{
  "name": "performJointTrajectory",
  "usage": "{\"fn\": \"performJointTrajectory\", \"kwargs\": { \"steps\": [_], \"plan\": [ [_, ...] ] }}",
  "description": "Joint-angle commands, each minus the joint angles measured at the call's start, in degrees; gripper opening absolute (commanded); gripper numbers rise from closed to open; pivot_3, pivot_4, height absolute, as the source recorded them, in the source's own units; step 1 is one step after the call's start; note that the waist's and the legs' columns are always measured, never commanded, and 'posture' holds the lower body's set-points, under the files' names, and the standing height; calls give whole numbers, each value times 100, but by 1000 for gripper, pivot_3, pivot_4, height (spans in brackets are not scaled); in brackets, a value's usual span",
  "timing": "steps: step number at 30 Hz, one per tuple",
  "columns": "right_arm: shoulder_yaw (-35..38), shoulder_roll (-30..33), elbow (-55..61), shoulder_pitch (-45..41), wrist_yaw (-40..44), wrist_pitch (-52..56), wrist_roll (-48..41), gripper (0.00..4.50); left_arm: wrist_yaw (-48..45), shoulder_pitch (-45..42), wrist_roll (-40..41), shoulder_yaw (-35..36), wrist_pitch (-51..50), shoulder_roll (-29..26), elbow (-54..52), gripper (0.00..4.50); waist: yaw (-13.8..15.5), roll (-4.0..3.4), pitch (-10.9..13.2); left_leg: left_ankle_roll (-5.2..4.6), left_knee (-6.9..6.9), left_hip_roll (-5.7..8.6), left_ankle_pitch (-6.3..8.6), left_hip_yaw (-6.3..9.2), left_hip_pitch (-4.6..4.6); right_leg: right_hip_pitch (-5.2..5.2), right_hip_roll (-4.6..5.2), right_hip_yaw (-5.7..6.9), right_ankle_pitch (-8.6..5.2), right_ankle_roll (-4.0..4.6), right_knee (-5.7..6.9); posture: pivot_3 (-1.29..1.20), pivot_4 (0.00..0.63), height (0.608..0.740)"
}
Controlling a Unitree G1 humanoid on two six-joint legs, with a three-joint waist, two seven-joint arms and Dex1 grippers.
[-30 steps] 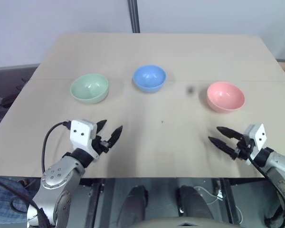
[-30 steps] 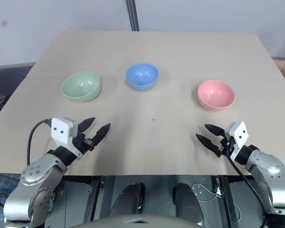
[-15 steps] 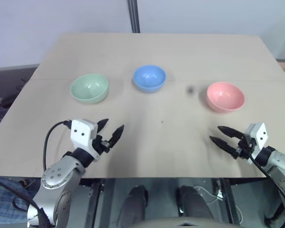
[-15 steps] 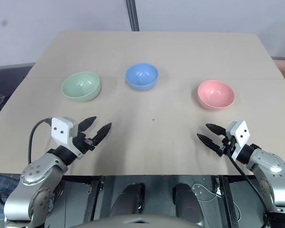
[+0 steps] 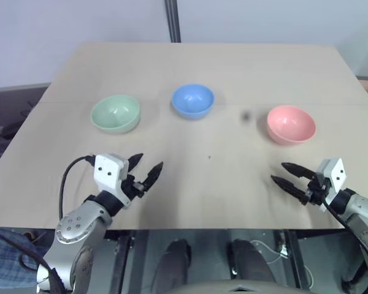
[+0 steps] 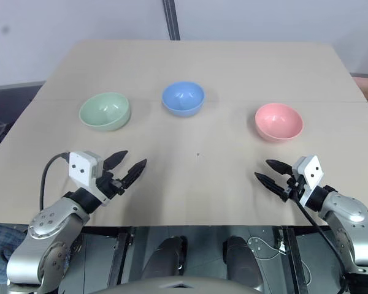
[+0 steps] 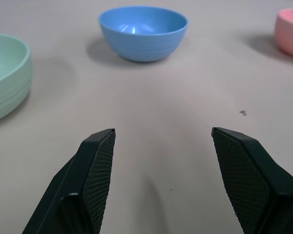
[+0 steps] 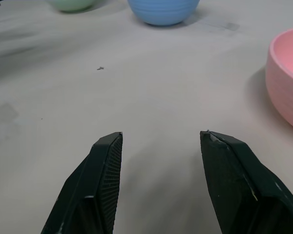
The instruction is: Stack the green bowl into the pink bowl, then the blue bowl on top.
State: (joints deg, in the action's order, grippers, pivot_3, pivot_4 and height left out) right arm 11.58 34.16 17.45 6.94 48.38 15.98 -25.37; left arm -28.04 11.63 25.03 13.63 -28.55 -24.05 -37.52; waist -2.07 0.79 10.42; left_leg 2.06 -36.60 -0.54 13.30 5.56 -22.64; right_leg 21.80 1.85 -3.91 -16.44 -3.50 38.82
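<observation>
Green bowl (image 5: 115,113) left, blue bowl (image 5: 193,100) middle, pink bowl (image 5: 291,124) right.

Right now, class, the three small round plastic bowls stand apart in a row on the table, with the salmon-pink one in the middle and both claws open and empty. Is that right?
One slip: the small round light-blue plastic bowl is in the middle, as the left eye view shows. The salmon-pink plastic bowl is on the right, the mint-green plastic bowl on the left. The rest holds.
</observation>
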Motion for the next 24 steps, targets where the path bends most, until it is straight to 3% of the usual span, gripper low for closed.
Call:
{"fn": "performJointTrajectory", "kwargs": {
  "steps": [1,11,15,24],
  "plan": [
    [42,307,185,-309,-215,417,65,2667,-438,30,404,-28,191,-165,-372,3327,-2,0,0,0,-1,0,0,-2,0,0,0,-2,0,0,0,0,150,740],
    [-38,756,30,-1997,-943,1475,328,2667,-1405,-11,1708,-66,45,-622,-574,3327,-10,-1,1,0,-2,-2,0,-3,-1,1,-2,-2,0,0,0,0,150,740],
    [-876,1273,-380,-2584,-887,2242,920,2667,-1571,-112,1903,-100,114,-763,-507,3327,5,0,1,-1,0,0,0,1,-5,2,0,3,0,1,-4,0,150,740],
    [-1935,1623,-1146,-3641,-894,3266,1734,2667,-1530,-186,1895,-210,164,-801,-494,3327,-12,-2,2,-1,1,1,0,-4,-7,7,2,-2,1,1,-4,0,150,740]
  ]
}}
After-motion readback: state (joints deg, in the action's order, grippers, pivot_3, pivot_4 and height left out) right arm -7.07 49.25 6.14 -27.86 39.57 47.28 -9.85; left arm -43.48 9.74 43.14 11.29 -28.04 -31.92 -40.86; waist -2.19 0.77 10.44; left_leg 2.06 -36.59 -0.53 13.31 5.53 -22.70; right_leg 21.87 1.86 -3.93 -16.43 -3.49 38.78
